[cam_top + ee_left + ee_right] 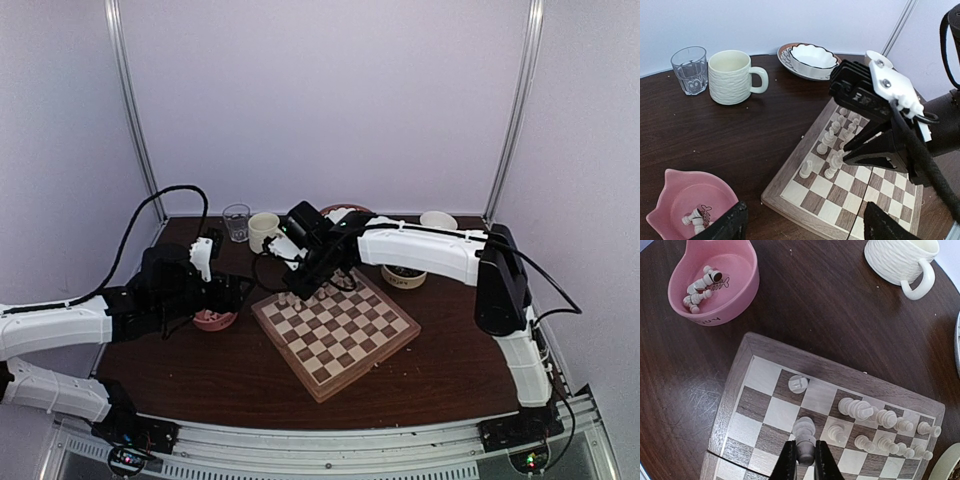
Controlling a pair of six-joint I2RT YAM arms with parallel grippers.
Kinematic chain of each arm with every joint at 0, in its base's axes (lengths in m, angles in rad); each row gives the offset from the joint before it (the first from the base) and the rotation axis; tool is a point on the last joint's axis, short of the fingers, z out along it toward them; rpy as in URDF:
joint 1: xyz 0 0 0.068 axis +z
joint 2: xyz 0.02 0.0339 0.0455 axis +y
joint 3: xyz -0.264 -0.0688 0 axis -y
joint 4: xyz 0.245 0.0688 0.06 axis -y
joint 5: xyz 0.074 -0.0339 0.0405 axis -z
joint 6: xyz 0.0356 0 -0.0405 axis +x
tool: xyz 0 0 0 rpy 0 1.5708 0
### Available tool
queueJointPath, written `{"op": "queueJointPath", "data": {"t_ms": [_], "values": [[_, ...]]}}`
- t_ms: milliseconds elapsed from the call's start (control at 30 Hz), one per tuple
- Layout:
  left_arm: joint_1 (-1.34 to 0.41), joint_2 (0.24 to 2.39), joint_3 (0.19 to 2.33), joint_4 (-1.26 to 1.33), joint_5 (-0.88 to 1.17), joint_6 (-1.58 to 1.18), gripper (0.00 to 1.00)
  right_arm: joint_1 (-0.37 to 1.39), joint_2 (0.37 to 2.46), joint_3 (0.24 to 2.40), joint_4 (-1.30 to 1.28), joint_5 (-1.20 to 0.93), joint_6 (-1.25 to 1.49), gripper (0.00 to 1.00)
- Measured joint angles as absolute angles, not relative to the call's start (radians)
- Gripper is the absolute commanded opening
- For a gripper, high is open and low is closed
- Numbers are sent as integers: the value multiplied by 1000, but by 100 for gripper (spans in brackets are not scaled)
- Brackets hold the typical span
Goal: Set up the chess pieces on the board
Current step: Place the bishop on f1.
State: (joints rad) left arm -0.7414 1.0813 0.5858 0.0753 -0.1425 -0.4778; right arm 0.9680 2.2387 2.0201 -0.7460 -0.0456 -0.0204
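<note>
My right pincer (804,445) pinches a piece (804,430) upright at its square on the board (735,385) so it stands straight, while my left pincer (805,226) hangs open by the bowl (677,182).

Cream chess pieces (860,409) – on checkered board (781,414)

The board (733,390) is smooth, matt wood in light and dark squares. The chess pieces (858,409) look like pale wood. The surface (805,305) is dark grained wood with a faint sheen. The pink bowl (742,287) is glossy, the cream mug (732,80) ribbed, and the tumbler (690,72) clear glass.
</note>
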Motion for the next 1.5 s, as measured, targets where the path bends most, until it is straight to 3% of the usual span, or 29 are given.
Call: {"op": "queueJointPath", "data": {"t_ms": [1500], "values": [[-741,1078,586,73,-146,-477,80,930,2391,2156,-751,-40,-42,0]]}}
